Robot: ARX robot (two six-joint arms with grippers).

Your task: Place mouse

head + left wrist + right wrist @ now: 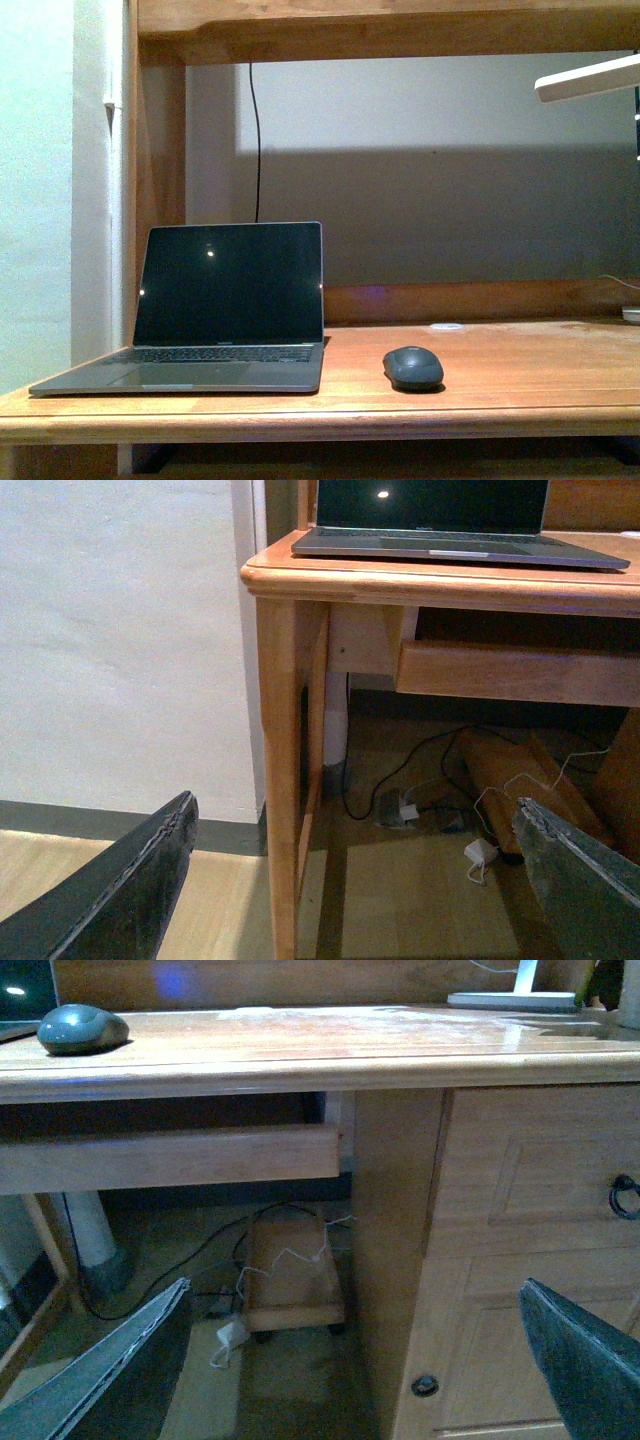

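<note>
Both grippers hang spread wide and empty below the surface (520, 375): left gripper (355, 880), right gripper (355, 1360). Mouse (413, 367) rests on top, at the laptop's (215, 305) three o'clock, nothing touching it.

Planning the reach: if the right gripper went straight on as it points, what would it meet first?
Probably the desk's wooden front below the top, not the mouse, which sits higher and off to the side. Depth is uncertain.

Front view level with the desk (480, 385) top, facing its back panel, laptop (215, 310) at 9 o'clock, both wrist views just above the desk top, looking forward and down, right wrist sharing the mouse (413, 368), left wrist sharing the laptop
</note>
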